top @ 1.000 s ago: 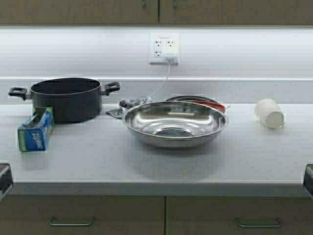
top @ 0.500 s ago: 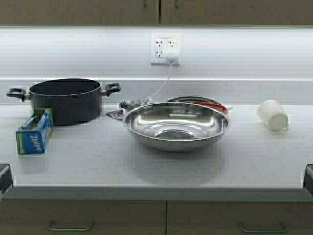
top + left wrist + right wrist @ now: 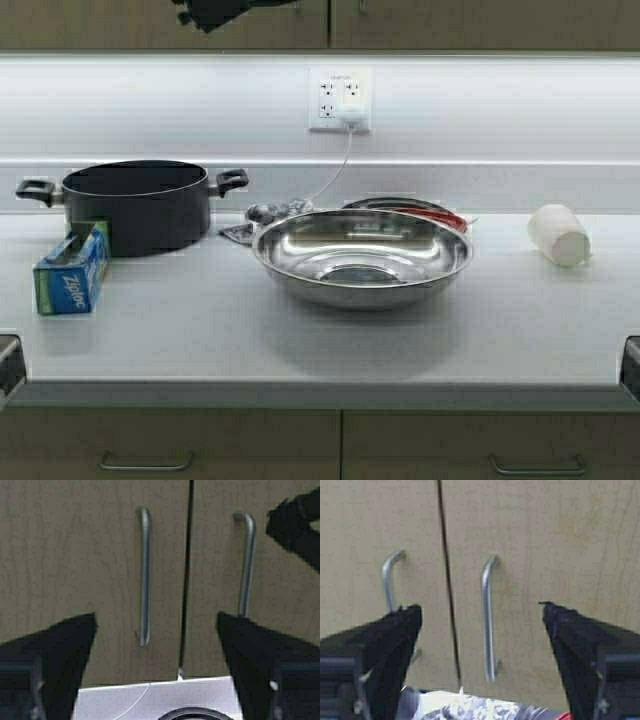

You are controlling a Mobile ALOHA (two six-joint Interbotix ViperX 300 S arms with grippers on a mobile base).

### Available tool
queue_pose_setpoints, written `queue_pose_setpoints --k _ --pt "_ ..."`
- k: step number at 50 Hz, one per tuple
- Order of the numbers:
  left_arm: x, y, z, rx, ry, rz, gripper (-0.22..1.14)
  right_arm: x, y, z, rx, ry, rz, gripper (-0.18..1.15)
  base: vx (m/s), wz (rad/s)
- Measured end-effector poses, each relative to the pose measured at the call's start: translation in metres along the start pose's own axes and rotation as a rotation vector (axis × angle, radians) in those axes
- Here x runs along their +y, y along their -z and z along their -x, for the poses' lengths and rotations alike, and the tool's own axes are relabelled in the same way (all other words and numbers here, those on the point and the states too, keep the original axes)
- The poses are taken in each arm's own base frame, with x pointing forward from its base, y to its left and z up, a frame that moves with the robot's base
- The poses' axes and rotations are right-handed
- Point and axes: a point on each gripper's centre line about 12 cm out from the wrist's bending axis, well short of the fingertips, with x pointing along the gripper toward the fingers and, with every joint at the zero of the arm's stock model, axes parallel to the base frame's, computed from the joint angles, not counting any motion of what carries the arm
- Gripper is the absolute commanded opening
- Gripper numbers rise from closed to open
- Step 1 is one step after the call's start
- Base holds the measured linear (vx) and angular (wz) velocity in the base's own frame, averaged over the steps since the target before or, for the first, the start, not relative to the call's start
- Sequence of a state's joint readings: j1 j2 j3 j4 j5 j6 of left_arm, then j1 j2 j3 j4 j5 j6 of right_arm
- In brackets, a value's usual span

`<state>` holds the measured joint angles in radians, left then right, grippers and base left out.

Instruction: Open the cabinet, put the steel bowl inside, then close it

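The steel bowl (image 3: 360, 256) sits upright on the grey counter (image 3: 200, 340), just right of its middle. The cabinet (image 3: 450, 25) hangs above the backsplash, both doors shut. In the left wrist view my left gripper (image 3: 156, 630) is open and empty, facing the left door's bar handle (image 3: 144, 575) without touching it. It also shows at the high view's top edge (image 3: 215, 12). In the right wrist view my right gripper (image 3: 480, 625) is open and empty, facing the right door's bar handle (image 3: 489, 617). The right gripper is out of the high view.
A black two-handled pot (image 3: 135, 205) and a blue Ziploc box (image 3: 70, 270) stand at the left. A dark plate with a red lid (image 3: 405, 210) lies behind the bowl, and a white cup (image 3: 558, 234) lies at the right. A wall outlet with a cord (image 3: 340, 100) is above.
The robot has moved slightly forward, so the counter sits a little lower in the high view. My left gripper has come into sight at the top edge, in front of the cabinet.
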<state>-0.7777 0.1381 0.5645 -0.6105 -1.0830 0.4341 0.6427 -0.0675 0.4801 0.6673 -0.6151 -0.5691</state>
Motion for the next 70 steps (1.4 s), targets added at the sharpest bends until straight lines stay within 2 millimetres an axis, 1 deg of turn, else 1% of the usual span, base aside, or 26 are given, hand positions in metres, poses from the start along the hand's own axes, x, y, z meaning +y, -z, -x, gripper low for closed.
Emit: queue_pose_setpoints --k 4,7,17,30,34,37,40,42,47,49,50,52,56,58,64,70 --pt "-0.003 0.009 -0.008 -0.002 -0.014 -0.001 1.01 0.002 0.001 -0.01 -0.006 0.009 0.005 1.01 0.0 0.0" --pt "-0.001 0.016 -0.015 0.003 -0.033 -0.001 1.01 0.001 0.002 -0.017 -0.011 0.023 0.004 1.01 0.0 0.0" --pt "0.018 0.032 -0.039 0.008 -0.11 -0.002 1.01 -0.01 0.01 -0.042 -0.013 0.069 0.002 1.01 0.0 0.0" --pt "0.02 0.041 -0.059 0.008 -0.129 0.011 1.01 -0.008 0.022 -0.059 -0.003 0.076 0.004 1.01 0.0 0.0" --pt "0.019 0.043 -0.064 0.021 -0.124 0.017 0.98 -0.008 0.023 -0.062 -0.003 0.08 0.003 0.97 0.0 0.0" --pt "0.017 0.045 -0.067 0.036 -0.114 0.022 0.87 -0.006 0.026 -0.063 0.002 0.079 0.0 0.87 0.0 0.0" --pt "0.015 0.047 -0.068 0.06 -0.102 0.026 0.7 -0.009 0.027 -0.064 0.002 0.093 -0.007 0.7 0.0 0.0" --pt "0.013 0.048 -0.07 0.079 -0.091 0.031 0.54 -0.012 0.028 -0.066 0.004 0.106 -0.015 0.53 0.0 0.0" --pt "0.006 0.048 -0.076 0.126 -0.058 0.048 0.07 -0.006 0.032 -0.07 0.017 0.106 -0.041 0.09 -0.01 0.01" --pt "0.005 0.05 -0.078 0.145 -0.048 0.05 -0.07 -0.006 0.035 -0.071 0.023 0.108 -0.044 -0.04 -0.01 0.03" --pt "0.004 0.05 -0.078 0.152 -0.043 0.049 -0.1 -0.005 0.035 -0.072 0.023 0.107 -0.043 -0.06 -0.01 0.04" --pt "0.002 0.05 -0.079 0.161 -0.034 0.045 -0.09 -0.006 0.035 -0.072 0.023 0.109 -0.042 -0.04 -0.01 0.04" --pt "0.002 0.049 -0.079 0.166 -0.027 0.039 0.03 -0.007 0.037 -0.071 0.029 0.111 -0.033 0.08 0.0 0.02" --pt "0.002 0.049 -0.078 0.169 -0.024 0.034 0.07 -0.007 0.039 -0.069 0.034 0.111 -0.03 0.1 -0.01 0.01" --pt "0.005 0.044 -0.069 0.181 -0.006 0.019 0.04 -0.008 0.034 -0.056 0.039 0.103 -0.028 0.07 0.0 0.01" --pt "0.011 0.032 -0.049 0.194 0.018 0.0 0.03 -0.008 0.027 -0.03 0.067 0.072 -0.025 0.07 0.02 0.0"
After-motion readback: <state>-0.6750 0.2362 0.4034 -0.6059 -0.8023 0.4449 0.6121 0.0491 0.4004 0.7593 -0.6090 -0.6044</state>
